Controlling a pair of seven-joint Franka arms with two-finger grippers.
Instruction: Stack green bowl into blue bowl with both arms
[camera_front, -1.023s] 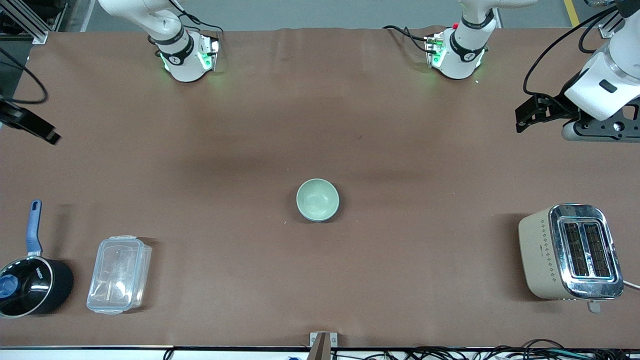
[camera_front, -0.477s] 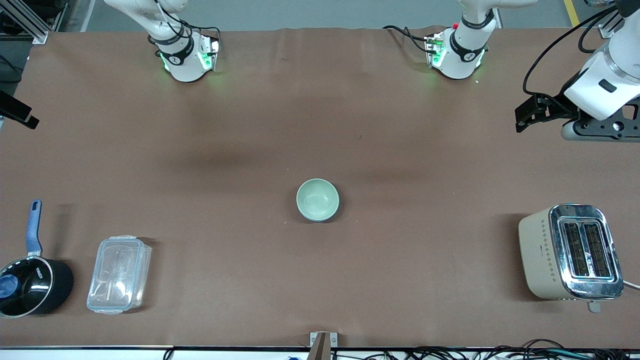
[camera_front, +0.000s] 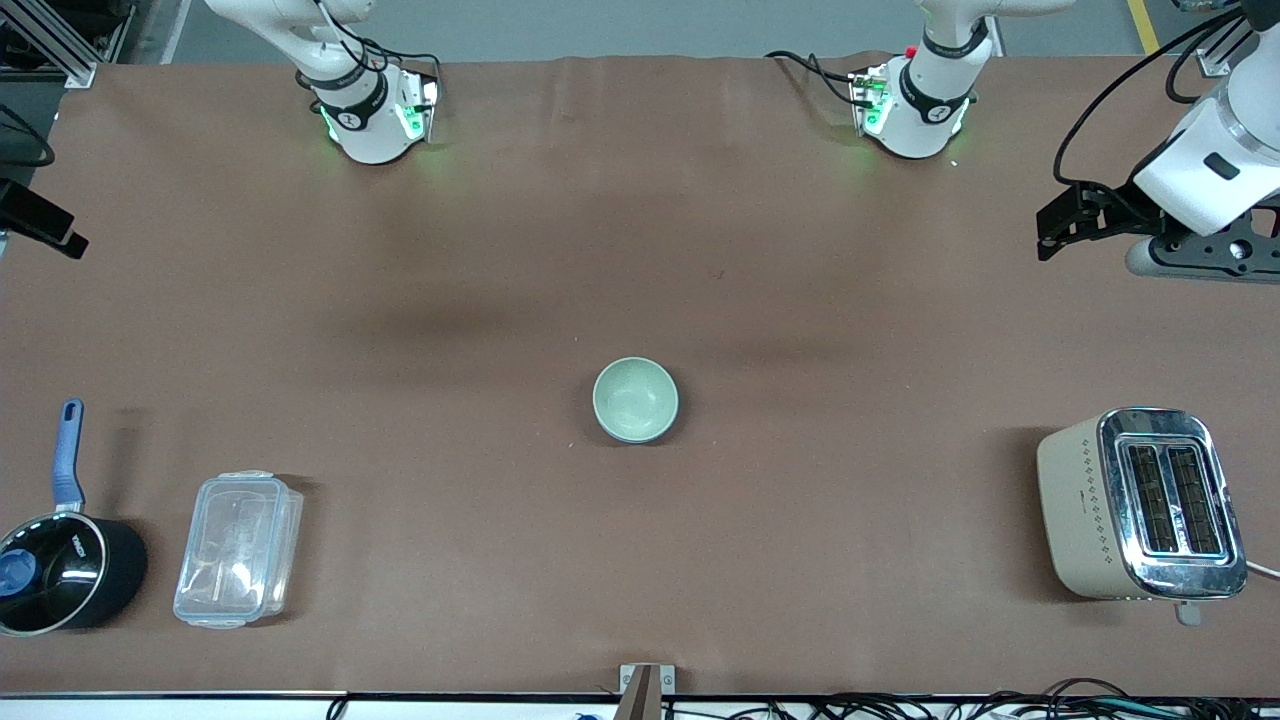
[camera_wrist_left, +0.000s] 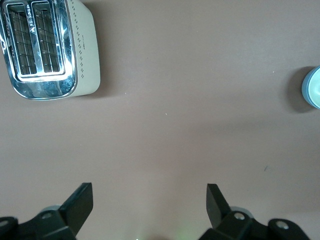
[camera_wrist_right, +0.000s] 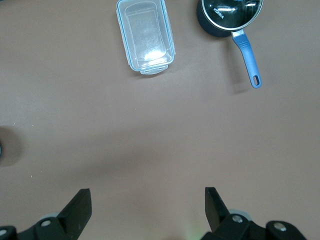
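Mint-green bowl: the green bowl (camera_front: 635, 400) sits upright in the middle of the surface (camera_front: 640, 200), well apart from both arms.
Blue bowl: no separate one shows. In the left wrist view the bowl's outer edge reads sky-blue around a pale inside (camera_wrist_left: 306, 90), so the green bowl probably already rests in the blue bowl, though I cannot tell for certain.
Left jaws: released and spread wide, holding nothing, up over the left arm's end of the surface; the left arm (camera_front: 1200, 170) hangs above the bare stretch between its base and the toaster (camera_front: 1140, 505).
Right jaws: likewise spread and empty, over the right arm's end; the right arm (camera_front: 300, 30) shows little of itself in the front view.
Direction to the bowl: from either pair of jaws it lies toward the middle of the surface and nearer to the front camera.
Long axis: none; the bowl is round, so any rim approach serves.
Nearer arm: neither clearly; both are well apart from it.
Bystanders: black saucepan (camera_front: 70, 570) and clear lidded box (camera_front: 238, 548) sit at the right arm's end, off any path to the bowl.
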